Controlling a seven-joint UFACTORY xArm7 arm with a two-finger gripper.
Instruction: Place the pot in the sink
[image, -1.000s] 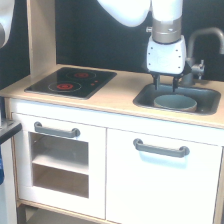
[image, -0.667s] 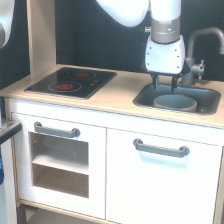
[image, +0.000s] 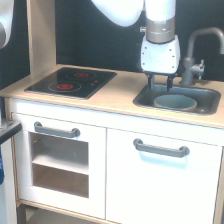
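Note:
The pot, light blue-grey and round, sits inside the sink, a grey metal basin recessed in the light wood countertop at the exterior view's right. My gripper hangs above the sink's left half, just left of and above the pot's rim. Its two dark fingers stand apart with nothing between them, clear of the pot.
A grey faucet rises behind the sink. A black stovetop with red rings lies on the counter to the left. Below are white cabinet doors with grey handles and a wooden upright at the back left.
The gripper has moved a little to the left above the sink, leaving the pot resting in the basin.

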